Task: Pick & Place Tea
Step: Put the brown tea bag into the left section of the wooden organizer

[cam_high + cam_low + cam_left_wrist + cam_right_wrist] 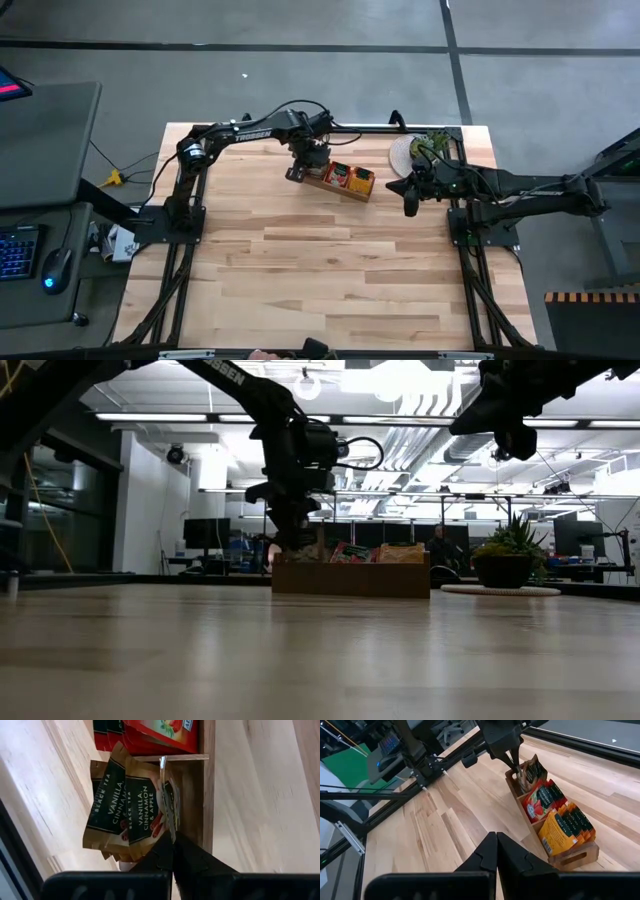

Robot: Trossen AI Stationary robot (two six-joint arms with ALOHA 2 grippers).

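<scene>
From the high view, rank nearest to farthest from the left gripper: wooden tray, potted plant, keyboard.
1. Wooden tray: the shut left gripper is at its left end.
2. Potted plant: to the right, past the tray.
3. Keyboard: far left, off the table.

The table (330,270) is pale blond wood in long planks, streaked with light tan grain; the wooden tray (570,857) is a warmer mid-brown; in it stand three groups of tea sachets; the nearest to the left gripper (514,762) are dark green-black sachets (132,807) with gold-tan edges and pale lettering; the middle ones are red sachets (542,800) printed with a fruit picture and a dark green band; the last are orange-yellow sachets (562,827) with dark tops; both arms are black, the left carrying white lettering; the potted plant (432,146) is green, apparently on a whitish round mat (403,157); the floor around is grey.
</scene>
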